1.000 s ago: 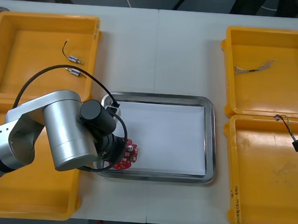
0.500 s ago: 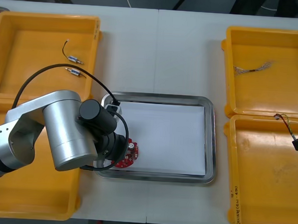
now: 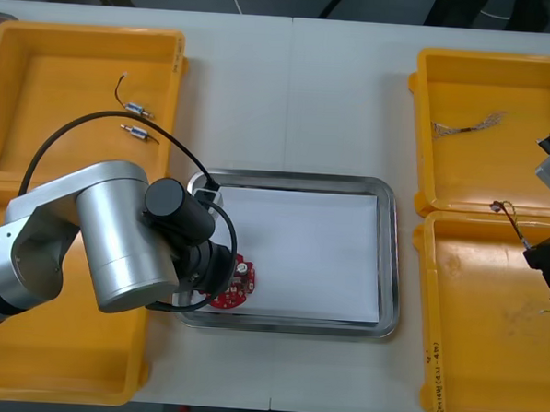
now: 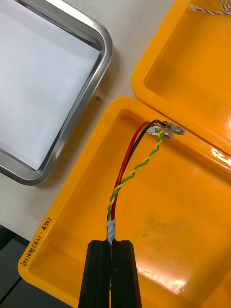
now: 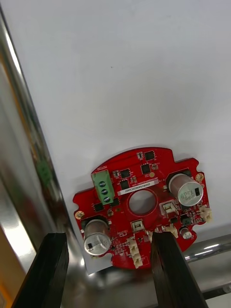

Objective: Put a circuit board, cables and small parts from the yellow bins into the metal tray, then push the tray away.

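Since a second ago the right gripper (image 3: pixel 534 254) has come inward over the near right yellow bin (image 3: pixel 470 364), carrying the red and yellow cable (image 4: pixel 129 177) with it; the left arm (image 3: pixel 116 244) has barely stirred.

Nearest you on the right, read the right gripper in its wrist view. Its black fingers are pressed together on the taped end of the cable. The cable stretches away from them toward the bin's far wall and ends in small metal tips.

Nearest you on the left, the left arm lies across the near left yellow bin (image 3: pixel 63 370) and reaches to the near left corner of the metal tray (image 3: pixel 392 267). There you find the left gripper (image 5: pixel 109 237). Its fingers stand wide apart and grasp nothing. The round red circuit board (image 5: pixel 139 202) lies flat on the tray's white inside, between and just beyond the fingertips, close beside the tray's shiny rim. From the front, note that the board shows partly from under the wrist.

Farther off, on the right, the far right yellow bin (image 3: pixel 471 170) holds a twisted blue and white cable (image 3: pixel 468 125). Opposite it, the far left yellow bin (image 3: pixel 41 92) holds small metal parts (image 3: pixel 138 131) and a short black cable (image 3: pixel 120 92), near each other on its floor. All four bins and the tray rest on the light table (image 3: pixel 299 106).
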`<state>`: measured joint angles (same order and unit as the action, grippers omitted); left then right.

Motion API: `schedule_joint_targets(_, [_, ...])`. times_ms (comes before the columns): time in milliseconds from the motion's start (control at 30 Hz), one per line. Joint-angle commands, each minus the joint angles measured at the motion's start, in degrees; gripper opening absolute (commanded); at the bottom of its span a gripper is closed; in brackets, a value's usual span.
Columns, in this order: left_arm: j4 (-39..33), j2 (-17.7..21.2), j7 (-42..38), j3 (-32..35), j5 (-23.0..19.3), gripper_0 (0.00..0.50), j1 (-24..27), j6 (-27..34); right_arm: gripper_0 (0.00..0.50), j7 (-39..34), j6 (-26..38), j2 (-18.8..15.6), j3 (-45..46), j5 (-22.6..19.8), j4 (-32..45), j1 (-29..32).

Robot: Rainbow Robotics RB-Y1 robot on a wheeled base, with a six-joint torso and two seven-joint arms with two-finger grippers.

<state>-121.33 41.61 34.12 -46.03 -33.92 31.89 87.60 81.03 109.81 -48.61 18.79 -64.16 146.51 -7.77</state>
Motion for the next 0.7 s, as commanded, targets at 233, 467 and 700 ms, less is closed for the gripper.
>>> schedule_joint_targets(233, [-4.70, 1.28, -2.66, 17.11, -8.09, 0.500, 1.86, 9.17, 0.000, 2.02, 0.19, -1.92, -8.68, -0.26, 1.50, -8.05])
schedule_joint_targets(467, [-4.00, 3.22, 0.86, 28.72, -13.28, 0.500, 1.78, 15.50, 0.000, 2.11, 0.19, -1.40, -17.12, 1.41, 1.50, -14.55])
schedule_joint_targets(700, [-0.22, 6.12, 6.22, 36.36, -16.27, 0.500, 1.78, 17.61, 0.000, 2.37, 0.19, 3.17, -26.97, 6.33, 1.24, -20.79])
